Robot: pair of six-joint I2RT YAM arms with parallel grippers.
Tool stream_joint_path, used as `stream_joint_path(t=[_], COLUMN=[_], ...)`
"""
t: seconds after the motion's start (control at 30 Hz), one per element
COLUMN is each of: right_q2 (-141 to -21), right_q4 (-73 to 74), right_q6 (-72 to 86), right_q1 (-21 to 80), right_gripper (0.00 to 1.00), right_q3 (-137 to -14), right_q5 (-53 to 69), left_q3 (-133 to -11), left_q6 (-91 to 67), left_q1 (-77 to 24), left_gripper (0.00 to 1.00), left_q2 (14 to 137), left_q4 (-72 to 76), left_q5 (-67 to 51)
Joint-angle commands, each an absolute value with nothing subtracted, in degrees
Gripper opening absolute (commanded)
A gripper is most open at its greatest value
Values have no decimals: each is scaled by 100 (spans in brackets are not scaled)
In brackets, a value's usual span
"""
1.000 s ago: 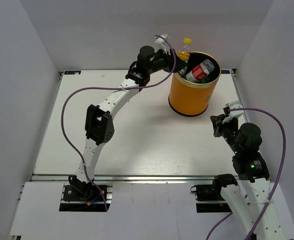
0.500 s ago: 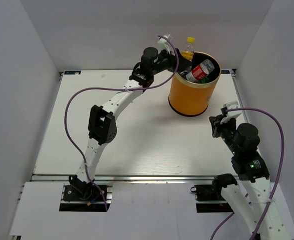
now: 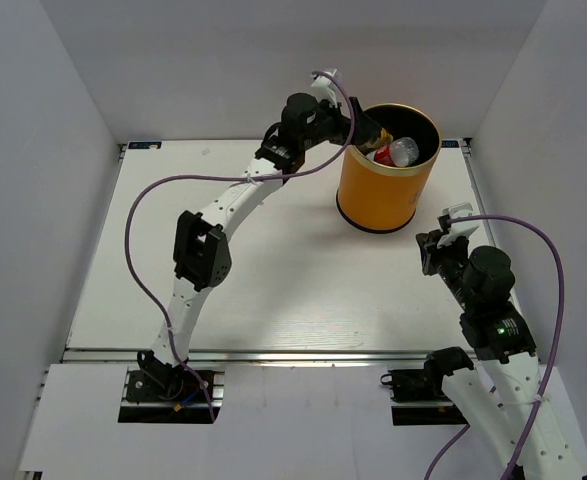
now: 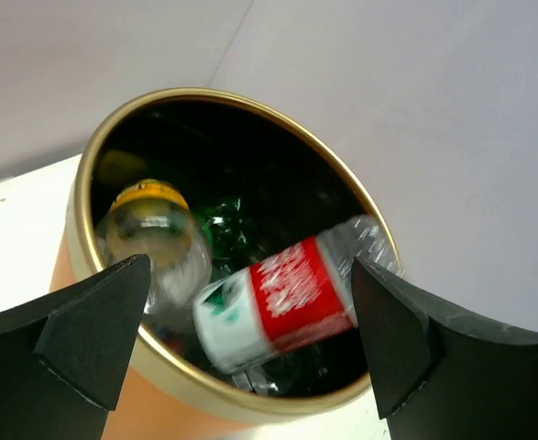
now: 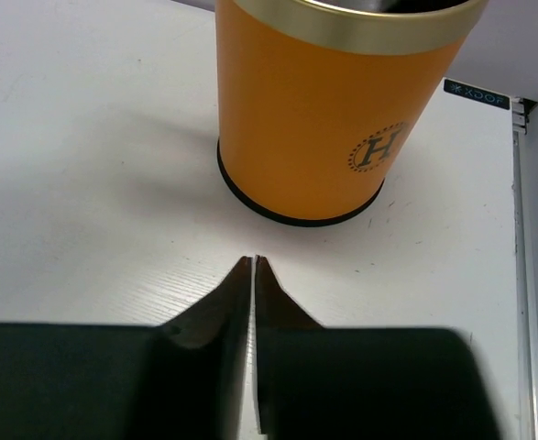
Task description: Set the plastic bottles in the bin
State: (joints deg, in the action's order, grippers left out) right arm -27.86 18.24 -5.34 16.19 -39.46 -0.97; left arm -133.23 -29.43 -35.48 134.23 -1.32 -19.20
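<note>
The orange bin with a gold rim stands at the back right of the table. My left gripper hovers over its left rim, open and holding nothing. In the left wrist view the gripper looks down into the bin. A clear bottle with a yellow cap lies inside it, blurred. Beside it are a red-labelled bottle and a green one. My right gripper is raised, in front of the bin and to its right. Its fingers stand shut on nothing, facing the bin.
White walls enclose the table on three sides, and the bin stands close to the back wall. A metal rail runs along the table's right edge. A purple cable loops off the left arm.
The left gripper opened and the yellow-capped bottle it held over the rim dropped into the bin. The right arm barely shifted.
</note>
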Motion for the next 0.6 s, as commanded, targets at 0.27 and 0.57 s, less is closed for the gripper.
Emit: stream_joint_path(t=[0.27,0.57], right_q2=[-2857,-2540], right_q4=[1538,1397], right_q6=[-633,-571], right_q1=[1696,1696], right_gripper=[89,91], right_q3=[-3806,-3647], right_q5=[264,597], left_q3=[-9444,-5750], left_q6=[-1197,-291], left_q1=[-3753,-3806], left_gripper=[100,100], left_q2=[9144,6032], left_q4=[-1063,-1178], left_q5=[-1327,-1063])
